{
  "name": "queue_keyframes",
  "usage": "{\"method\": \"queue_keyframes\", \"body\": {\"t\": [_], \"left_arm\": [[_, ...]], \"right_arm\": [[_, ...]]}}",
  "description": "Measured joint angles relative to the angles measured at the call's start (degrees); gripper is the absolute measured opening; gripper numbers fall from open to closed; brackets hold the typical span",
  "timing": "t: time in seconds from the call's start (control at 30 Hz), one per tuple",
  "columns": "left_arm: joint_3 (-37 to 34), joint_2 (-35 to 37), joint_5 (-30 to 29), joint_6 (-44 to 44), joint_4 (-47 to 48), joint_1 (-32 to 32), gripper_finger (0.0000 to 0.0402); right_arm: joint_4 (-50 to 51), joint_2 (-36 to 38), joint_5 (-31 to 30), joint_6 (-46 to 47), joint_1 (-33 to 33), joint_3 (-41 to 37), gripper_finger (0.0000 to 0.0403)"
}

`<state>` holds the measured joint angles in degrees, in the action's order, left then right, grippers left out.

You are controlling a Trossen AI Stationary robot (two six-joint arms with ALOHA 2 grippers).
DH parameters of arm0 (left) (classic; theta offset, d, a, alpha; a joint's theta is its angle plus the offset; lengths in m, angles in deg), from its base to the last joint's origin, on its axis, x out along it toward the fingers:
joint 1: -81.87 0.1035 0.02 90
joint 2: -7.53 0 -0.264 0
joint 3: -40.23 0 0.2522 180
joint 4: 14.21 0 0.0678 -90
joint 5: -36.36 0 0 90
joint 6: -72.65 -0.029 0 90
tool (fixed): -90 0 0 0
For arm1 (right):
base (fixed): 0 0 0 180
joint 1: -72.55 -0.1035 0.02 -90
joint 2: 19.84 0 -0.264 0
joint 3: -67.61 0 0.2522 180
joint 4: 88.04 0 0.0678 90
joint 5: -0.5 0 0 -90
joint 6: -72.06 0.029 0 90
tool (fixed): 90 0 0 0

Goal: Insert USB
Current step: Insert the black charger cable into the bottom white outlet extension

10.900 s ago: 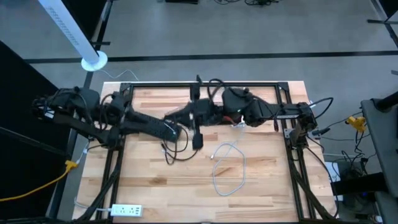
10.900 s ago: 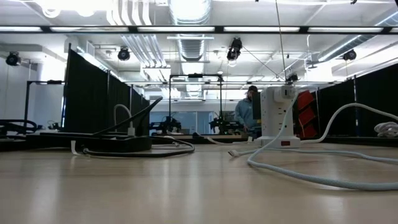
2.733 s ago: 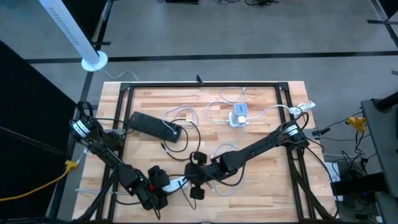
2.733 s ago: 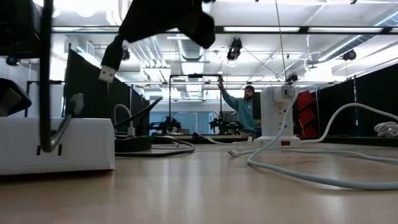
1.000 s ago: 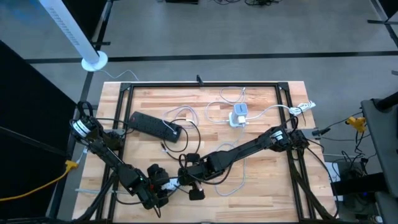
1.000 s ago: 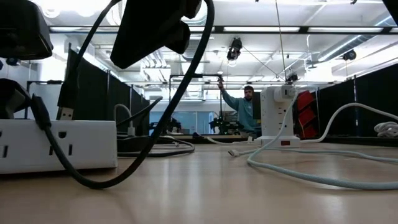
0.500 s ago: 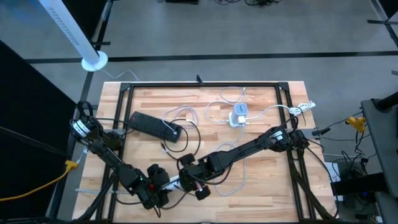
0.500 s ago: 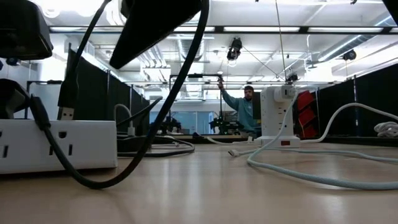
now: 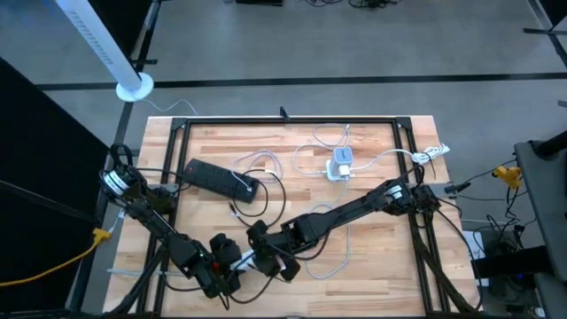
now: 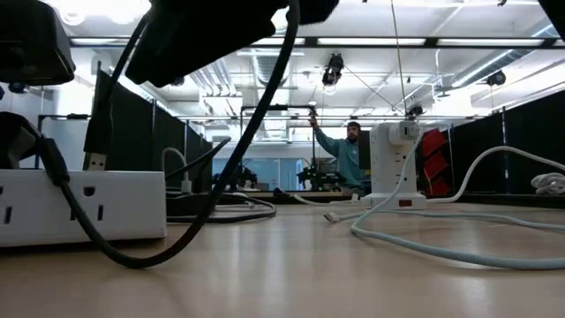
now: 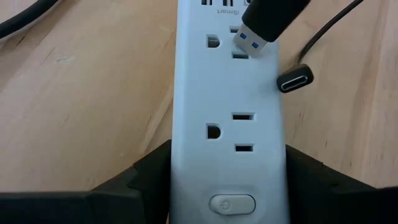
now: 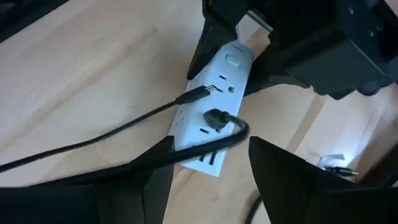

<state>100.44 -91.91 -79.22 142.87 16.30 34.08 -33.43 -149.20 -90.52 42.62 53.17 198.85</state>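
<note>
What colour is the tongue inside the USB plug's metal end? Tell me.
Blue, clearest in the left wrist view: USB plug above the white power strip.

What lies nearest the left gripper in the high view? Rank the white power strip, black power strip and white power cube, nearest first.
1. white power strip: between the left gripper's fingers, near the table's front edge.
2. black power strip: farther back, left of centre.
3. white power cube: at the back, right of centre.

Robotics lab: black curtain partitions (image 10: 132,141), ceiling ducts (image 10: 269,62), exposed strip lights (image 10: 371,41).
</note>
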Motion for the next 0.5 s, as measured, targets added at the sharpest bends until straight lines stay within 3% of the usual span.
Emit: {"method": "queue_keyframes", "body": {"t": [0.5], "left_arm": [[0.0, 0.0, 0.0, 0.0, -0.2, 0.0, 0.0205]], "right_arm": [[-3.9, -0.1, 7.2, -16.7, 2.6, -0.6, 0.019]]}}
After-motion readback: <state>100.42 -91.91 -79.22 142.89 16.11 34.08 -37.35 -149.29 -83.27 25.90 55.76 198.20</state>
